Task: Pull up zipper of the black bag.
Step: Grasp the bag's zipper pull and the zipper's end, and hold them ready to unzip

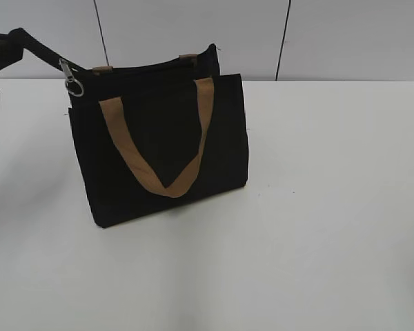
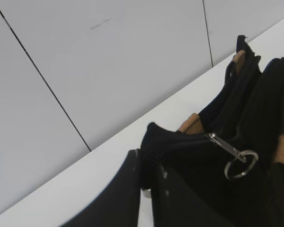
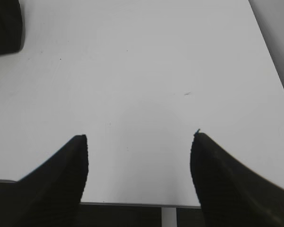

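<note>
The black bag (image 1: pixel 159 148) stands upright on the white table, its tan strap handle (image 1: pixel 159 148) hanging down the front. The zipper, a silver slider (image 1: pixel 67 68) with a round ring pull (image 1: pixel 74 88), sits at the bag's top left corner. It also shows in the left wrist view (image 2: pixel 220 143), with its ring (image 2: pixel 240 164) hanging. My left gripper (image 2: pixel 146 165) is shut on the black fabric tail of the zip line, just left of the slider, and holds it taut; it shows at the left edge of the exterior view (image 1: pixel 7 43). My right gripper (image 3: pixel 139 142) is open and empty above bare table.
The white table (image 1: pixel 331 207) stretches to the right and front of the bag. A grey panelled wall (image 1: pixel 331 34) stands close behind the bag. A dark shape (image 3: pixel 4 23) sits at the top left of the right wrist view. The table's near edge (image 3: pixel 132 204) lies under the right gripper.
</note>
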`<state>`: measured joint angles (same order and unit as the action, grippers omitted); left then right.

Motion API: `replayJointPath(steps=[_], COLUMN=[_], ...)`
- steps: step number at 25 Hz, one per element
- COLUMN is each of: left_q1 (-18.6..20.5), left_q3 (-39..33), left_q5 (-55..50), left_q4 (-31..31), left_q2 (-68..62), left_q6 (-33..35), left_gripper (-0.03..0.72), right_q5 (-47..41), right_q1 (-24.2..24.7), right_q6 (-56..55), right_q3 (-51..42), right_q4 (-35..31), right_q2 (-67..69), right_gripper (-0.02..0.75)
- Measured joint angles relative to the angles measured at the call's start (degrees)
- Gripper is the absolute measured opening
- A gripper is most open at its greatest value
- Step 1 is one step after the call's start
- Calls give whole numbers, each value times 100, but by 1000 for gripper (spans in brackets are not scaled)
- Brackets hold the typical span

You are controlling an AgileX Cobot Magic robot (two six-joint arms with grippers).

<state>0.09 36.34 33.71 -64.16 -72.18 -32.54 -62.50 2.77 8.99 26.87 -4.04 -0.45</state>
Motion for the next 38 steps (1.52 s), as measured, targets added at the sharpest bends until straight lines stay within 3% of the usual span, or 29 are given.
replayJointPath(steps=[9,18,25,32,38], left_q1=[0,0,0,0,0], left_q3=[0,0,0,0,0], left_q5=[256,336,364,368,375], left_q4=[23,58,63,70,77], left_q2=[0,0,0,0,0], left_q6=[0,0,0,0,0], left_gripper=[22,22,22,22,22], right_q5=[146,852,1510,2337,3303], right_q1=[0,0,-70,-890,-2335], right_q6=[140,2095,3451,4841,4949], right_q3=[67,397,798,1476,2207], right_q4=[-209,-2333,-3416,-4429,-4504], right_q2=[33,1806,3197,5190,6952], right_gripper=[515,515,515,515,515])
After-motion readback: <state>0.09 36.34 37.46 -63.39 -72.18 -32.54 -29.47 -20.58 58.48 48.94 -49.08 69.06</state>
